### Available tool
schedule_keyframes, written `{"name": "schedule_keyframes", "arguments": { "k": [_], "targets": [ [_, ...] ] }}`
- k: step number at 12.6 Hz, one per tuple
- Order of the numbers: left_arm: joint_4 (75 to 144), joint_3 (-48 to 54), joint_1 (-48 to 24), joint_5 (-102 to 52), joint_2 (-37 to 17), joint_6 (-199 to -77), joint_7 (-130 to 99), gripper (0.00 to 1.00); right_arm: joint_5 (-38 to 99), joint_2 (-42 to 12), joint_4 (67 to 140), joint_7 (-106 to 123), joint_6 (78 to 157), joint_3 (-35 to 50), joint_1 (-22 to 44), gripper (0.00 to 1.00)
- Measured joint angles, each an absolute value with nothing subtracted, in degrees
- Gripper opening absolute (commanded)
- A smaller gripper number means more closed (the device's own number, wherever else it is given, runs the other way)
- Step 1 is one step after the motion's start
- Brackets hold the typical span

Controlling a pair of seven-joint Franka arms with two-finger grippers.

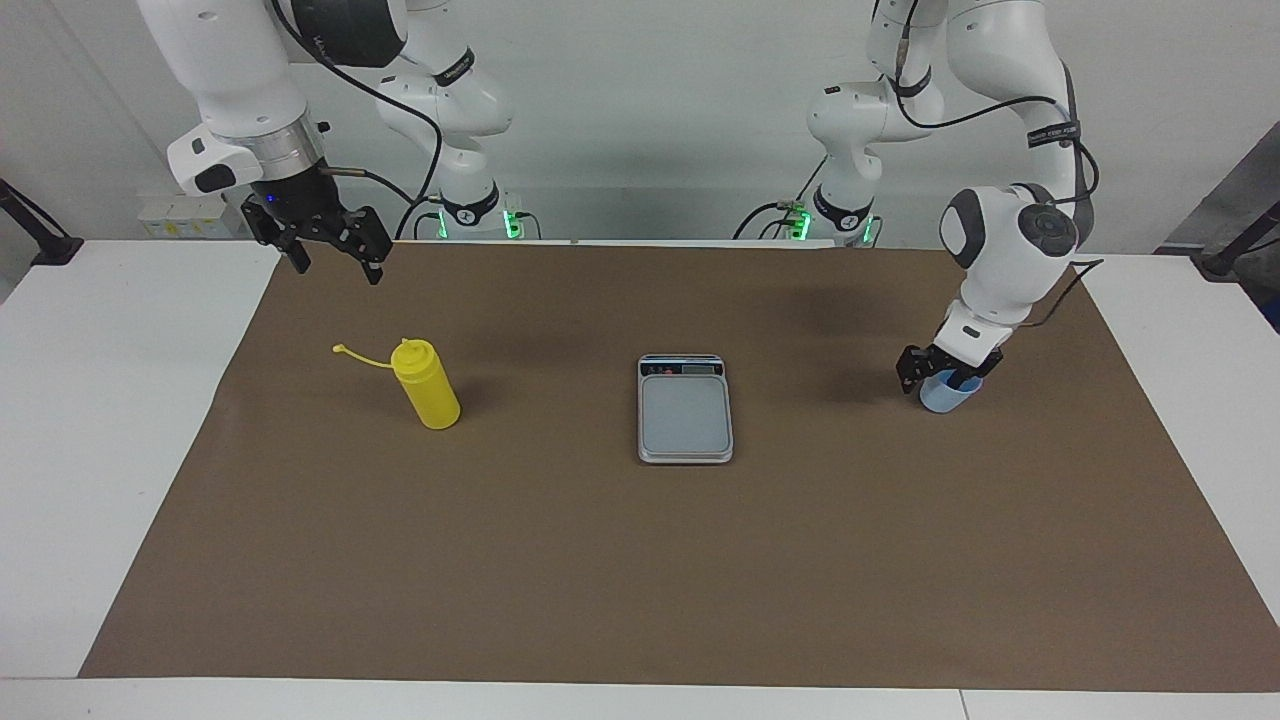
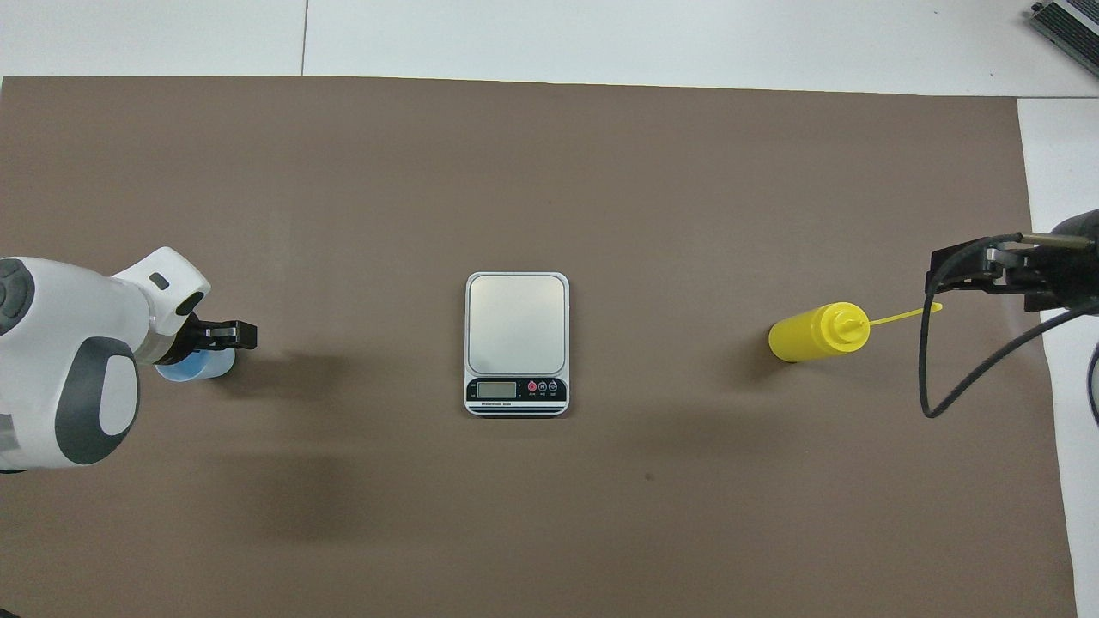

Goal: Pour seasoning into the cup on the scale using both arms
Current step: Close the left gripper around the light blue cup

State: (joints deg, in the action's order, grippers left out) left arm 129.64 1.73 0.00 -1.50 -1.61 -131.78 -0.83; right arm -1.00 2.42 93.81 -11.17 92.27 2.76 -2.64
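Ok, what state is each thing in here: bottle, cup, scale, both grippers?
Bottle: upright on the mat, cap off, hanging on its strap.
Cup: upright on the mat, not on the scale.
Scale: plate bare; display unreadable.
Left gripper: down at the cup's rim; grip cannot be told.
Right gripper: raised, jaws open, holding nothing.
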Motion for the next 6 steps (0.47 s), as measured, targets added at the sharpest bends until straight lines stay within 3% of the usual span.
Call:
{"name": "schedule_keyframes", "arguments": {
  "k": [6],
  "targets": [
    [129.6, 1.7, 1.3, -1.5, -1.6, -131.8, -0.8, 0.5, -1.0, 2.4, 93.8, -11.2, 92.3, 2.8, -2.6, 1.0]
  ]
}}
